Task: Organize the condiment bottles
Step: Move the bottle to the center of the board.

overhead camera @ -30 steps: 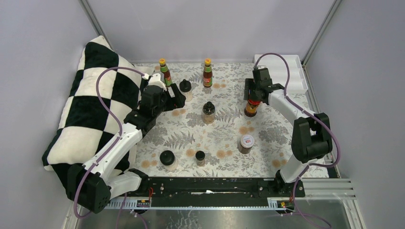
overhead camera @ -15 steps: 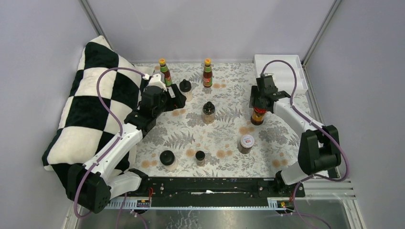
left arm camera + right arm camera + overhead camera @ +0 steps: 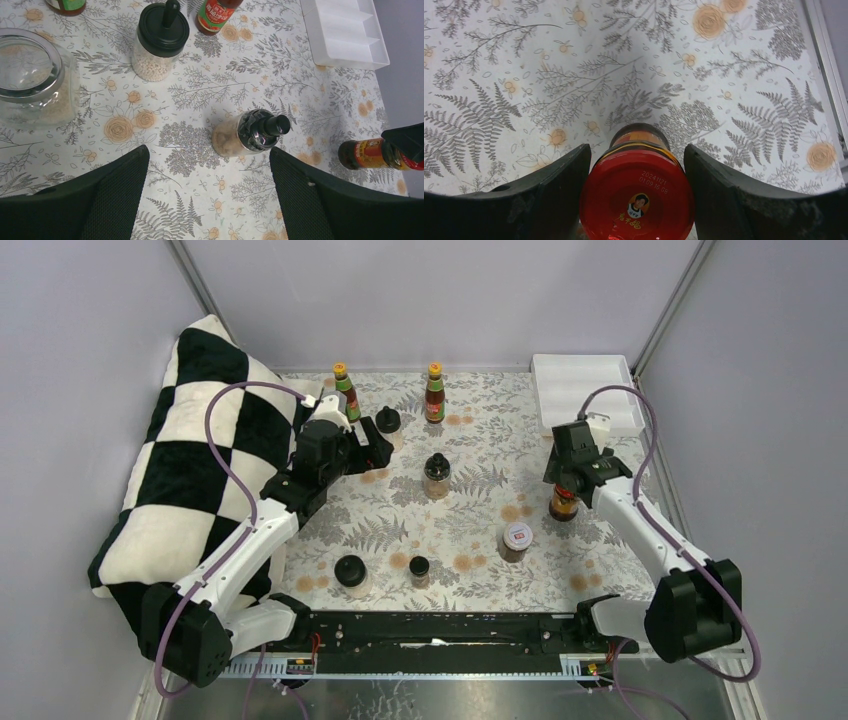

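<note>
My right gripper (image 3: pixel 565 483) is shut on a dark sauce jar with a red lid (image 3: pixel 563 504) at the right side of the floral mat; the wrist view shows both jaws pressed against the lid (image 3: pixel 636 195). My left gripper (image 3: pixel 376 446) is open and empty over the mat (image 3: pixel 207 155). Ahead of it stand a jar with a black spout top (image 3: pixel 250 132), a black-lidded jar of white pellets (image 3: pixel 160 42) and a clear-lidded jar (image 3: pixel 30 75). Two tall red-sauce bottles (image 3: pixel 346 392) (image 3: pixel 434 392) stand at the back.
A white-and-red-lidded jar (image 3: pixel 517 538) stands in front of the right gripper. Two black-lidded jars (image 3: pixel 350 573) (image 3: pixel 419 570) are near the front. A white tray (image 3: pixel 585 390) sits at the back right. A checkered pillow (image 3: pixel 190 460) fills the left side.
My right gripper has carried the red-lidded jar to the right and toward the front, away from the tray. The left arm has not moved.
</note>
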Robot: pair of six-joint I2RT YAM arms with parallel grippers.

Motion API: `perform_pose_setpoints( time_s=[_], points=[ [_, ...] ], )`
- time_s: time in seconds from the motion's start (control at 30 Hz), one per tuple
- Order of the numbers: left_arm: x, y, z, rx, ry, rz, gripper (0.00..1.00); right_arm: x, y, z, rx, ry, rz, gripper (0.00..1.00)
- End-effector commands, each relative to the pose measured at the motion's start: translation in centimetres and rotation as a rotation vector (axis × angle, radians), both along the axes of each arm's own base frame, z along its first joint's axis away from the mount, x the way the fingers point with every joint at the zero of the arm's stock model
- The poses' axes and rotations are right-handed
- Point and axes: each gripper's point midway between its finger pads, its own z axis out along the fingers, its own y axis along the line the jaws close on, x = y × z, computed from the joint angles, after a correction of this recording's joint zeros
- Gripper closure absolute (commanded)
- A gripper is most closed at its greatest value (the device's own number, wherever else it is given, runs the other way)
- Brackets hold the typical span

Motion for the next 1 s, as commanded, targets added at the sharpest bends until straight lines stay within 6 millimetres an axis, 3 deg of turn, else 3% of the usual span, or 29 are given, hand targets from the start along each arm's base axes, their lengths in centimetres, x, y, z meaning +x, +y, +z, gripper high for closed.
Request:
perform_pose_setpoints(
  time_s=[0.0,0.4,0.47,0.5,0.6,0.97],
  points=[
    [0.2,-0.5,0.6,-0.041,-0.02,-0.01,0.07,-0.9,-2.0,2.9,-0.015,-0.134,-0.133,0.36],
    [0.0,-1.0,0.4,-0.057,-0.009,-0.03,0.08,-3.8,-3.5,2.9,-0.012,-0.184,-0.199,0.36],
    [0.1,-1.0,0.4,-0.058,-0.009,-0.031,0.08,-4.0,-3.6,3.1,-0.017,-0.19,-0.201,0.3],
    [0.1,-1.0,0.3,-0.057,-0.007,-0.031,0.08,-4.1,-3.7,3.2,-0.02,-0.19,-0.202,0.19],
    [0.0,-0.9,0.3,-0.051,-0.007,-0.031,0.08,-4.1,-3.7,3.7,-0.025,-0.197,-0.196,0.05],
    [0.0,-0.6,0.1,-0.039,-0.009,-0.019,0.08,-3.5,-2.7,9.3,0.012,-0.27,-0.104,0.03]
  ],
)
